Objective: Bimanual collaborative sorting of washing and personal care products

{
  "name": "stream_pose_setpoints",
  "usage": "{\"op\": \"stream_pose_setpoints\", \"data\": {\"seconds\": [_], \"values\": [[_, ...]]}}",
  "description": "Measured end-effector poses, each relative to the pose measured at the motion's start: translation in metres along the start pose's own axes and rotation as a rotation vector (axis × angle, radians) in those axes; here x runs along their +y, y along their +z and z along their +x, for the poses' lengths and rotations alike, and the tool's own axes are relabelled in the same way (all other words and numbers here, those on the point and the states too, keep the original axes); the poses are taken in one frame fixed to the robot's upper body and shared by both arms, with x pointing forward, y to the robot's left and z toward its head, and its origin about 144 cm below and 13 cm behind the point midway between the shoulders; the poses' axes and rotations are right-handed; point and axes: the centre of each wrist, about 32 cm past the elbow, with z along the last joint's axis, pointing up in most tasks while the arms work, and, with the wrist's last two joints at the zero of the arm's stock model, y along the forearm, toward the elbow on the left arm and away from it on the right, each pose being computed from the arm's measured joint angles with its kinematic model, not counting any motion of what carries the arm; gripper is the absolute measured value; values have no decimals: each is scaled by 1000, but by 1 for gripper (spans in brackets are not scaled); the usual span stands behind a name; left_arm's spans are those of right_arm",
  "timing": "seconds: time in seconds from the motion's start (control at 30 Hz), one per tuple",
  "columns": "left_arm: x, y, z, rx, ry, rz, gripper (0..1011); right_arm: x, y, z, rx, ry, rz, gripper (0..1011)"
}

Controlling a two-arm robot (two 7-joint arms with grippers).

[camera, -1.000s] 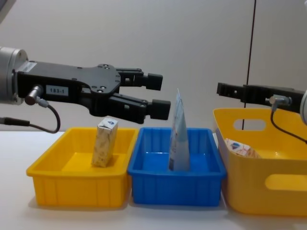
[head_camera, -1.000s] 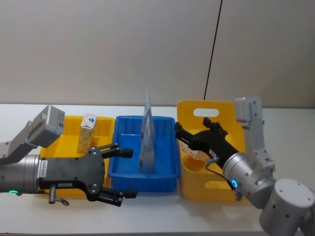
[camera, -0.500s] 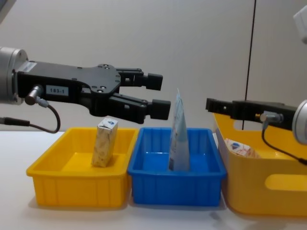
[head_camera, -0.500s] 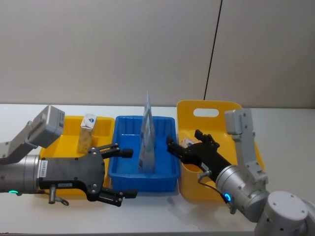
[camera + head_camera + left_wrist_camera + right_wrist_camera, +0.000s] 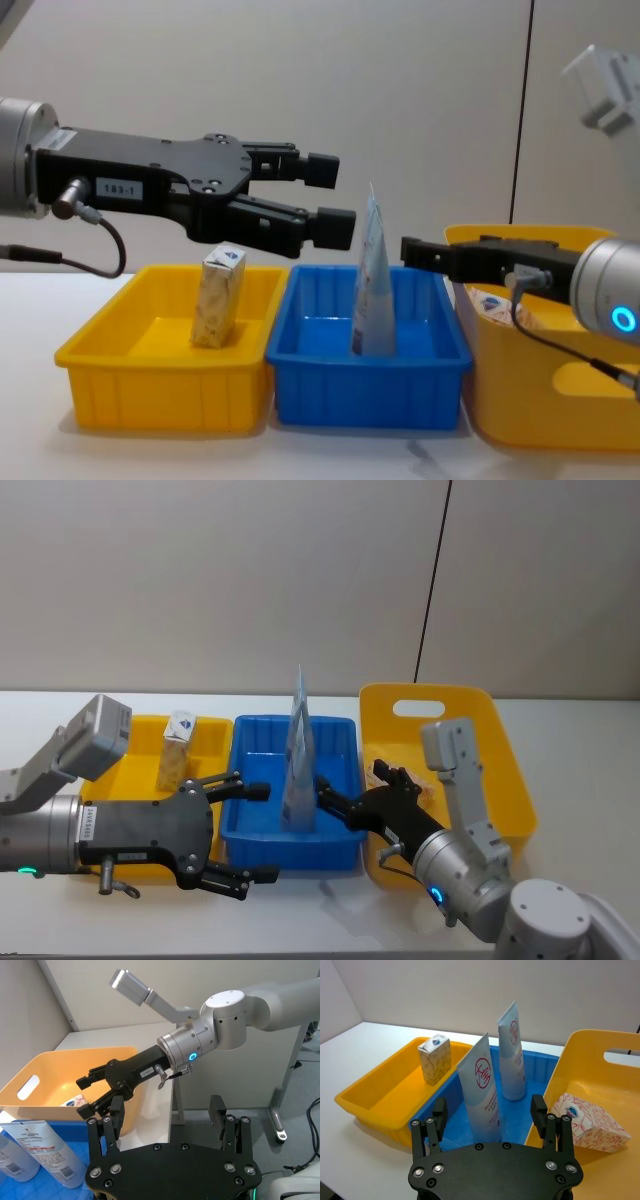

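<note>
A beige carton [image 5: 178,748] stands in the yellow tray [image 5: 135,742]. Two pale blue tubes stand upright in the blue tray [image 5: 540,1067]: the nearer tube [image 5: 482,1090] bears a red round logo, the farther tube [image 5: 512,1057] stands behind it. A white box with red floral print [image 5: 590,1122] lies in the yellow bin [image 5: 470,705]. My right gripper [image 5: 350,780] is open and empty, over the blue tray's right rim, just short of the tubes. My left gripper [image 5: 260,832] hangs open and empty above the front seam of the yellow and blue trays.
The three containers stand side by side on a white table [image 5: 600,750], wall close behind. A dark seam runs down the wall behind the bin. Bare table lies in front of the trays and to the right of the bin.
My right gripper has swung left, from over the yellow bin to the blue tray's right rim near the tubes. The left arm and all products have stayed put.
</note>
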Motion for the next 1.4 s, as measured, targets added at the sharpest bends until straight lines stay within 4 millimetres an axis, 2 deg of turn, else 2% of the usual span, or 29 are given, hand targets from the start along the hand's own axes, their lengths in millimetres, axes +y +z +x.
{"op": "stream_pose_setpoints", "data": {"seconds": [0.63,1.4], "values": [[0,0,0,0,0,0,1001,34,-12,-7,-65,19,6,1004],[0,0,0,0,0,0,1001,70,-17,-20,-91,-12,6,1004]]}}
